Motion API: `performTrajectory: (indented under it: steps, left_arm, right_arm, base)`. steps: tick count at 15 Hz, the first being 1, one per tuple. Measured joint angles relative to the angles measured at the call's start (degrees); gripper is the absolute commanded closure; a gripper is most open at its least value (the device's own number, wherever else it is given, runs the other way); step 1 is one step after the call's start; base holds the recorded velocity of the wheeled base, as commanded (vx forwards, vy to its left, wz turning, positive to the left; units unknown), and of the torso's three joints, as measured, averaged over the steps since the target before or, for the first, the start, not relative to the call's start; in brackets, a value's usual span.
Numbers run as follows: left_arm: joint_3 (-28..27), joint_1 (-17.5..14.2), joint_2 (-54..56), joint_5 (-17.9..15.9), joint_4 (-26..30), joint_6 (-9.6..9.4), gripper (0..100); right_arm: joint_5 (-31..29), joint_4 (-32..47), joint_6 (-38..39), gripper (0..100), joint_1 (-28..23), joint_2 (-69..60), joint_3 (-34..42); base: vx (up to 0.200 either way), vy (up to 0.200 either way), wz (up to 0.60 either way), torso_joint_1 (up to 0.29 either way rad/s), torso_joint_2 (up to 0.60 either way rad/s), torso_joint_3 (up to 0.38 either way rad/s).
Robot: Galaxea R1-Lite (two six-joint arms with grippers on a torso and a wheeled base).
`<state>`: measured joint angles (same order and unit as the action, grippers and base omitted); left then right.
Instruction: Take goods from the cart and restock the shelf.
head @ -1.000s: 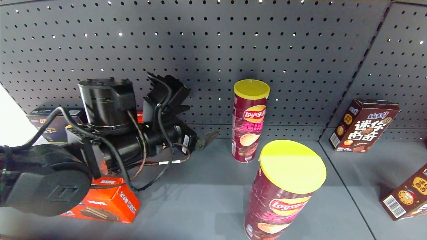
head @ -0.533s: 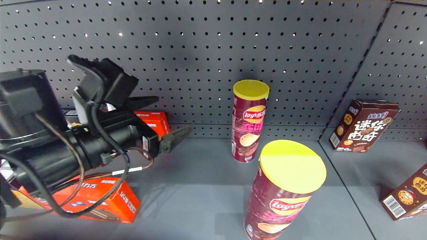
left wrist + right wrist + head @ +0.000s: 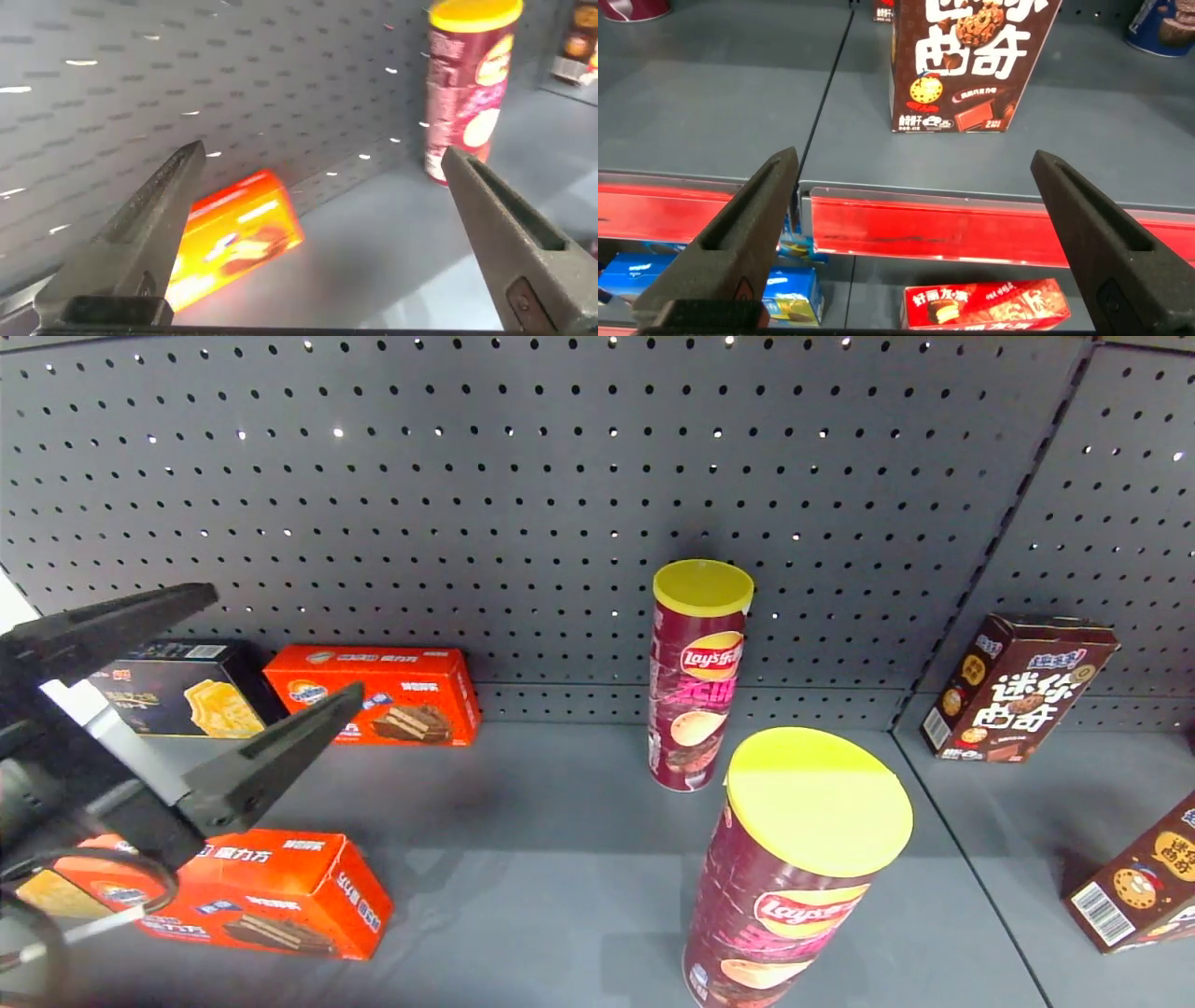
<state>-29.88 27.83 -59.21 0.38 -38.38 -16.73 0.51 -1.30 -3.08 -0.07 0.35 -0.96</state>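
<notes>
Hovering at the left end of the grey metal shelf (image 3: 560, 821), the left gripper (image 3: 285, 642) is holding its fingers wide apart near a flat orange cardboard wafer box (image 3: 271, 896) lying at the front edge. A second orange wafer box (image 3: 392, 695) is lying against the perforated back panel (image 3: 560, 476), with an upright yellow-lidded maroon crisp tube (image 3: 695, 681) standing to its right. The right gripper (image 3: 915, 159) is gaping wide too, facing a standing brown cookie box (image 3: 971, 65).
</notes>
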Motion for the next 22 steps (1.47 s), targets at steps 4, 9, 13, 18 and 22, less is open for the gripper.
performTrajectory:
  steps: [4,9,13,18,22]
  left_arm:
    - [4.8,-0.1,17.4,7.4,15.1,-2.4,0]
    - [7.1,-4.2,44.5,23.8,44.7,-5.22,0]
    - [18.6,-9.8,55.5,26.9,43.3,-1.33,0]
    - [29.4,-9.9,59.0,6.8,34.8,1.82,0]
    - [27.9,-9.6,58.9,-9.1,41.7,4.57,0]
  right_arm:
    - [0.0,0.0,0.0,0,0.0,0.0,0.0]
    - [-0.1,0.1,0.1,0,0.0,0.0,-0.1]
    - [-0.1,0.0,0.2,0,0.0,0.0,0.0]
    - [0.0,1.5,0.4,0,0.0,0.0,-0.4]
    - [0.1,1.7,0.5,0,0.0,0.0,-0.5]
  base:
    - [0.0,0.0,0.0,0.0,0.0,0.0]
    - [0.0,0.0,0.0,0.0,0.0,0.0]
    - [0.0,0.0,0.0,0.0,0.0,0.0]
    - [0.0,0.0,0.0,0.0,0.0,0.0]
    - [0.0,0.0,0.0,0.0,0.0,0.0]
